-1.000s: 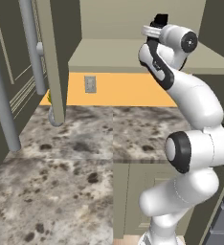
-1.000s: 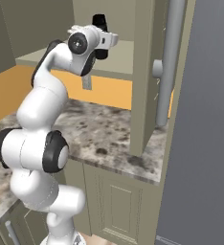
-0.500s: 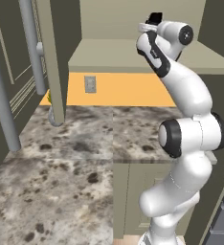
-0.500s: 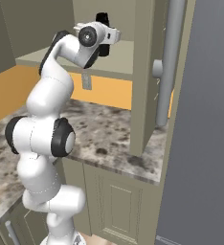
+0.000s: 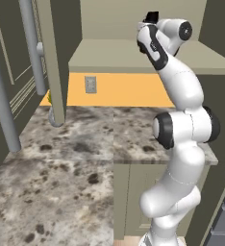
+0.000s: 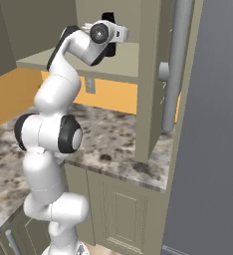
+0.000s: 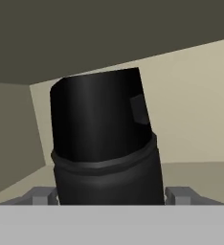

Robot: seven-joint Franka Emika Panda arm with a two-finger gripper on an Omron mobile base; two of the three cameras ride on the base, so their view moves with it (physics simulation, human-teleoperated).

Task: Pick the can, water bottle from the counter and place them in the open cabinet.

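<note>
The water bottle (image 7: pixel 104 139) is seen close before the claw (image 7: pixel 111 194) in the hand view, its black cap uppermost and its wider body filling the gap between the two grey finger tips (image 7: pixel 39 195). The tips stand well apart, one at each side of the bottle's body; the bottle appears to be gripped between them, though the contact itself is hidden at the bottom edge. The bottle is tilted slightly against the view, and whether it is tilted in the room cannot be told.

Behind and around the bottle, the beige back and shelf of the cabinet (image 7: pixel 195 119) are seen, with a dark olive surface above. In the base views the hand (image 5: pixel 152 19) is raised to the level of the cabinet shelf (image 5: pixel 109 53), at the cabinet's open front, and a small black part shows at its end (image 6: pixel 107 19).

Well below the claw lies the counter (image 5: pixel 81 144), a speckled granite slab with an orange wall strip (image 5: pixel 124 89) and a grey wall socket (image 5: pixel 90 84) behind it. To the side of the claw the open cabinet door (image 6: pixel 156 74) hangs with its long grey bar handle (image 6: pixel 174 64). Beyond it a flat grey panel (image 6: pixel 213 139) stands.
</note>
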